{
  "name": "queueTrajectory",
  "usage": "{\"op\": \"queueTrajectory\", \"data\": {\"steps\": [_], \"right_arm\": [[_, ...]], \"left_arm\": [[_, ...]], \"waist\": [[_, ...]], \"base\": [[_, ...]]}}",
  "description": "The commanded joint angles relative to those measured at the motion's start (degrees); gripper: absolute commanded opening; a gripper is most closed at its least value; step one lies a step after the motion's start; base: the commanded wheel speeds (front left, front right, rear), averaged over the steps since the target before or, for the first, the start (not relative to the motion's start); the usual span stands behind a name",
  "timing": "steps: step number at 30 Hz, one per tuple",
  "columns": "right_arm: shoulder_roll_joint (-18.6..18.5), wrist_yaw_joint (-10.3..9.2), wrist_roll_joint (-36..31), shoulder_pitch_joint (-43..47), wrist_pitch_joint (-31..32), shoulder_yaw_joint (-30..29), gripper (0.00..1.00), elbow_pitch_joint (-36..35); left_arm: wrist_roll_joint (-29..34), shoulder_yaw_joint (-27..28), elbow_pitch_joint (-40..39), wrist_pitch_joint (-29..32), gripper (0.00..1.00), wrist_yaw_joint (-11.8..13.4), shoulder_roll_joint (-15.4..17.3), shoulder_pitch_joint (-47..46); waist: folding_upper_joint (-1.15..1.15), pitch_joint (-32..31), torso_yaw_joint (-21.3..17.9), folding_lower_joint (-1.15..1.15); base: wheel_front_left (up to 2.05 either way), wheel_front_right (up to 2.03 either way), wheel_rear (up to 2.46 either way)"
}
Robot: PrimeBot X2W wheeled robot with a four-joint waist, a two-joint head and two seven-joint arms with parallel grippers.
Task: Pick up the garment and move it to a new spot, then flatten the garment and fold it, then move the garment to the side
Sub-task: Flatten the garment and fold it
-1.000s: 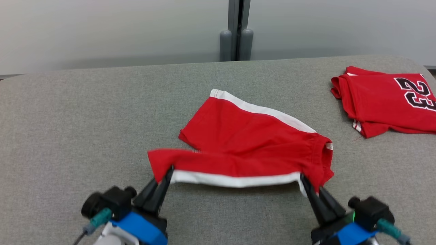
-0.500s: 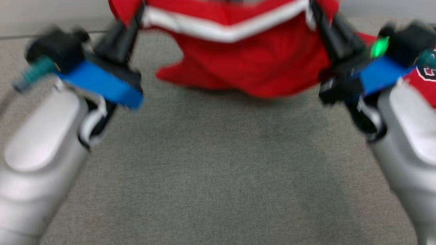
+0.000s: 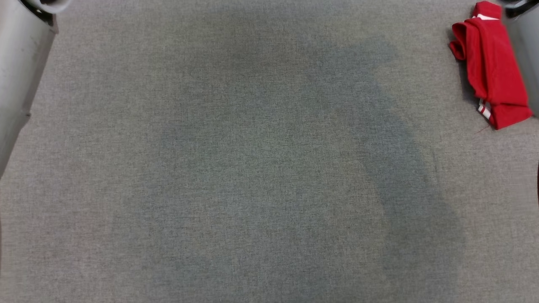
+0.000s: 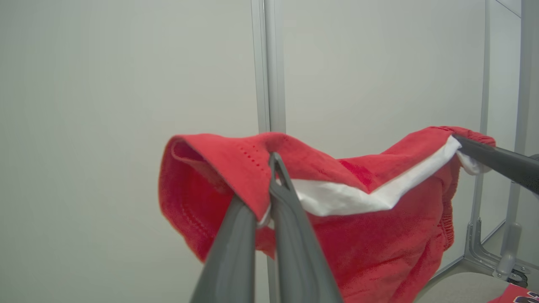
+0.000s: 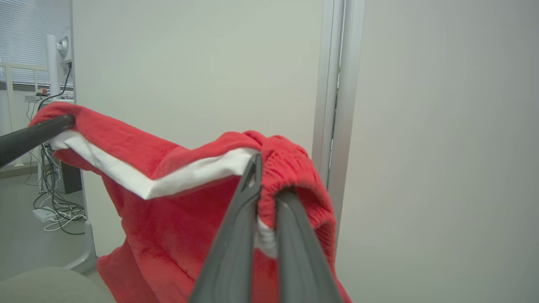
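The garment (image 4: 370,244) is a pair of red shorts with a white side stripe, hanging in the air in front of a pale wall. In the left wrist view my left gripper (image 4: 269,185) is shut on one hem corner, the cloth draped over its fingers. In the right wrist view my right gripper (image 5: 265,176) is shut on the elastic waistband end of the garment (image 5: 168,235). The white-striped edge sags between the two grips and the rest hangs below. The head view has my pale left forearm (image 3: 21,63) at the top left.
The grey fabric table (image 3: 252,168) lies below with a dark shadow across it. A folded red jersey (image 3: 490,71) lies at its far right, next to my right forearm (image 3: 524,42). Metal frame posts (image 4: 269,63) stand behind the table.
Both grippers have raised the garment off the table and out past the top of the head view. The head camera has tilted down onto the bare table.
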Motion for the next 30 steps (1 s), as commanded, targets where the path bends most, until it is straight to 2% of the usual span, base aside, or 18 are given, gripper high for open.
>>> {"op": "queueTrajectory", "data": {"steps": [1, 4, 6, 9, 13, 18, 19, 20, 25, 30], "right_arm": [[-0.5, 0.02, 1.4, 1.1, -0.9, 2.2, 0.00, 1.3], [-1.2, 0.02, 2.6, 4.8, -1.8, 5.5, 0.00, 2.4], [-1.1, 0.03, 2.8, 8.0, -2.2, 7.8, 0.00, 1.9], [-1.0, 0.03, 3.8, 13.9, -2.5, 9.5, 0.00, 0.4], [-2.3, 0.02, 3.4, 25.0, -2.5, 9.4, 0.00, -4.8], [-3.7, 0.02, 3.2, 40.2, -2.5, 8.1, 0.00, -10.8], [-3.7, 0.02, 3.2, 40.2, -2.5, 8.1, 0.00, -10.8], [-4.2, 0.02, 3.5, 46.4, -2.5, 7.1, 0.00, -12.9], [-5.1, 0.02, 2.6, 58.9, -2.5, 6.6, 0.00, -18.0], [-5.3, 0.03, 1.8, 67.7, -2.5, 5.5, 0.00, -21.2]], "left_arm": [[-0.9, -1.4, 0.9, -0.8, 0.00, -0.1, -0.1, 0.2], [-1.3, -3.7, 1.0, -1.2, 0.00, -0.1, 0.2, 3.7], [-2.2, -3.2, 0.2, -1.4, 0.00, -0.1, 0.5, 7.5], [-1.3, -1.7, -2.4, -1.4, 0.00, -0.1, 1.3, 15.5], [0.5, 3.9, -6.7, -1.4, 0.00, 0.2, 1.5, 28.8], [4.2, 10.5, -11.8, -1.4, 0.00, 1.2, -0.4, 45.7], [4.2, 10.5, -11.8, -1.4, 0.00, 1.2, -0.4, 45.7], [5.5, 13.2, -13.7, -1.4, 0.00, 1.5, -2.0, 52.4], [10.3, 14.0, -16.8, -1.4, 0.00, 1.0, -4.1, 65.0], [11.9, 14.0, -18.0, -1.4, 0.00, 0.6, -5.1, 72.4]], "waist": [[-0.01, 0.1, 0.1, -0.01], [-0.01, 0.0, 0.2, -0.01], [-0.01, -0.2, 0.1, -0.01], [-0.01, -0.6, -0.2, -0.01], [-0.01, -2.1, -0.5, -0.01], [-0.01, -5.1, -0.2, -0.01], [-0.01, -5.1, -0.2, -0.01], [-0.01, -6.6, 0.1, -0.01], [-0.01, -10.5, 0.7, -0.01], [-0.01, -13.5, 1.3, -0.01]], "base": [[0.00, 0.00, 0.00], [0.00, 0.00, 0.00], [0.00, 0.00, 0.00], [0.00, 0.00, 0.00], [0.00, 0.00, 0.00], [0.00, 0.00, 0.00], [0.00, 0.00, 0.00], [0.00, 0.00, 0.00], [0.00, 0.00, 0.00], [0.00, 0.00, 0.00]]}}
